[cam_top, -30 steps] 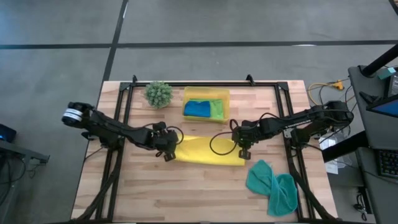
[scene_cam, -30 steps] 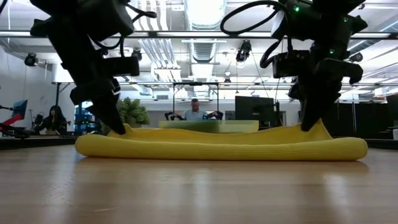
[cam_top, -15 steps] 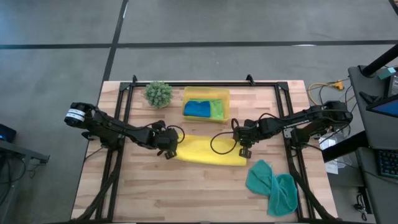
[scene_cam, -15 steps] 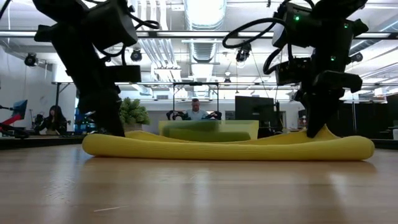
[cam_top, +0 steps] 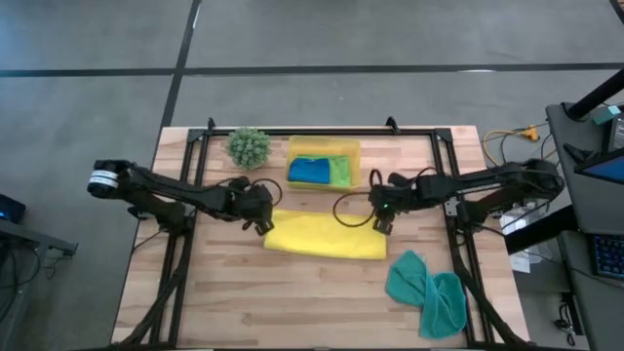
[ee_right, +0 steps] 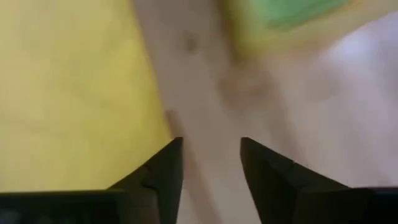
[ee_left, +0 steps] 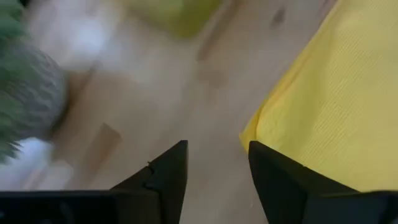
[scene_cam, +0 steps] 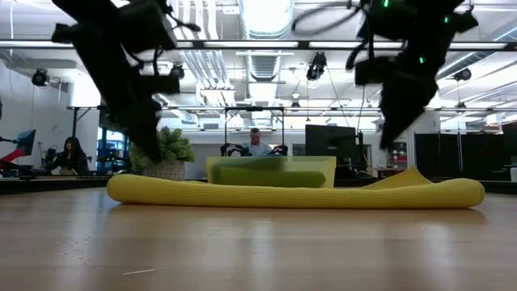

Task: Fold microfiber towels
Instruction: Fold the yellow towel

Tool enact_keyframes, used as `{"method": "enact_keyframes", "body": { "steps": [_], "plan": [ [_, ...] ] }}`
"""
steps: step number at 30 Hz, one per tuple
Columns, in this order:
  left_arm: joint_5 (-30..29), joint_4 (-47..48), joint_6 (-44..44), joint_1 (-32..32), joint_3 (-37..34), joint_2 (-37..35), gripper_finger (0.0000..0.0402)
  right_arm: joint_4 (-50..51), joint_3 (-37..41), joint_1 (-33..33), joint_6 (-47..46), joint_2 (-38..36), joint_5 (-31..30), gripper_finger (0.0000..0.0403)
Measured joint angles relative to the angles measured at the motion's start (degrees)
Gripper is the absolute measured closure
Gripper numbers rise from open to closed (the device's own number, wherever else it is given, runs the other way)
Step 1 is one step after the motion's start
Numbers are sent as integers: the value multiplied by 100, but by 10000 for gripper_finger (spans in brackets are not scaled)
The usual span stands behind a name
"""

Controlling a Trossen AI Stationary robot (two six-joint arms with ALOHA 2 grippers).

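The left hand is seen with its fingers apart and nothing between them, just beside the left end of the yellow towel and lifted clear of it; in the left wrist view the two dark fingers frame bare wood, with the yellow towel's corner next to one of them. The right hand is likewise seen with its fingers apart and empty, above the back right corner of the same towel; in its wrist view the fingers frame bare wood, with the yellow cloth to one side.

The yellow towel is laid folded into a long flat band near the middle of the worktop, running from left to right; in the low view it is shown as a rounded roll with its right end slightly raised. Behind it, towards the back edge of the worktop, a yellow tray is placed; a blue towel and a green towel are held in it side by side. A teal towel is left crumpled near the front right corner. A small spiky green plant is set near the back edge, to the left of the tray.
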State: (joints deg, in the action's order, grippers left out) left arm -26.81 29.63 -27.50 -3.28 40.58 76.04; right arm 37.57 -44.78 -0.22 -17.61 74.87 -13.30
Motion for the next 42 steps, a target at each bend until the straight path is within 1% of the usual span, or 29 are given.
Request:
{"method": "enact_keyframes", "body": {
  "steps": [2,5,8,10,12,15,18,21,25,27,30,33,36,39,42],
  "plan": [
    [-9,3,253,60,2,-350,244,167,-144,-54,134,-314,-304,239],
    [-15,-34,747,144,91,-902,244,402,-460,-147,340,-823,-676,229],
    [-21,-109,1299,159,238,-1439,244,369,-788,-193,436,-1364,-747,228],
    [15,-299,1533,156,288,-1783,244,335,-983,-193,272,-1685,-741,230],
    [297,-500,1582,154,291,-2077,244,193,-1126,-159,-231,-1975,-726,233],
    [994,-724,1376,149,245,-2330,244,-47,-1149,-63,-795,-2342,-332,236],
    [1518,-813,705,121,109,-2313,244,-330,-975,149,-1063,-2574,187,239],
    [1836,-809,161,45,-4,-2042,244,-643,-719,502,-1547,-2632,254,243],
    [2064,-851,84,-119,-22,-1365,244,-1550,-201,1072,-2137,-2403,106,250],
    [2072,-833,87,-170,-13,-999,247,-2142,87,1350,-2405,-2162,1,254],
    [2070,-918,97,-171,2,-441,260,-2491,393,1683,-3032,-1644,-204,264],
    [2068,-1196,129,-171,2,80,279,-2406,562,1868,-3886,-1021,-284,280],
    [2070,-1467,126,-171,3,505,305,-2417,588,1950,-4476,-385,-284,311],
    [2068,-1439,68,-173,14,809,336,-2256,454,1962,-4724,194,-240,349],
    [2111,-1347,-101,-212,37,990,369,-1757,167,1960,-4730,689,-203,383]
  ]
}}
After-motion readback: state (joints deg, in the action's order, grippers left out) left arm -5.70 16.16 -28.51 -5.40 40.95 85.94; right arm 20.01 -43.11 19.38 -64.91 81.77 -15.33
